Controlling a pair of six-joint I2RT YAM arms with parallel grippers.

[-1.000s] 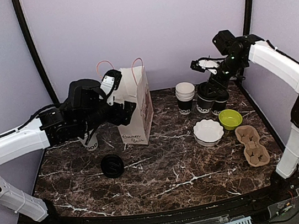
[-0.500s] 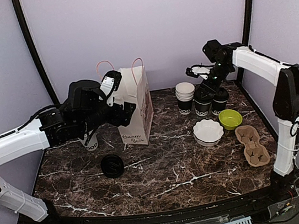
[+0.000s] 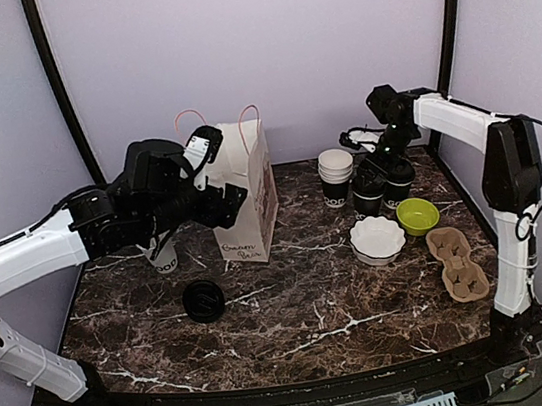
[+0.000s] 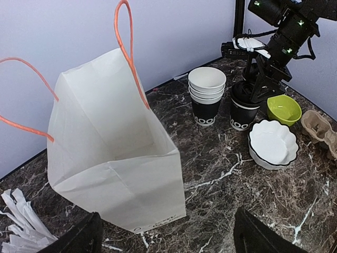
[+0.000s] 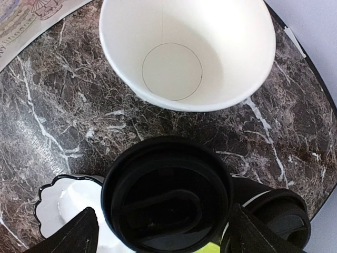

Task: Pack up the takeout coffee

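Note:
Two takeout coffee cups, black with black lids, stand side by side at the back right: one (image 3: 369, 191) and a second (image 3: 399, 181) to its right. My right gripper (image 3: 376, 160) is open and hangs just above the first cup. In the right wrist view my right gripper (image 5: 166, 232) has its fingers on either side of that cup's lid (image 5: 167, 195), with the second cup (image 5: 279, 219) at the lower right. The white paper bag (image 3: 244, 192) with orange handles stands open at the back left. My left gripper (image 3: 222, 202) is open and empty beside it, and the left wrist view (image 4: 168, 237) shows the bag (image 4: 113, 168) just ahead.
A stack of lidless cups (image 3: 336, 176) stands left of the coffees. A white scalloped bowl (image 3: 377, 239), a green bowl (image 3: 417, 215) and a cardboard cup carrier (image 3: 458, 262) lie on the right. A loose black lid (image 3: 204, 300) and a cup of white sticks (image 3: 162, 257) are on the left.
My right arm has swung in and its gripper has come down and slightly left over the nearer lidded cup. The left arm has barely moved.

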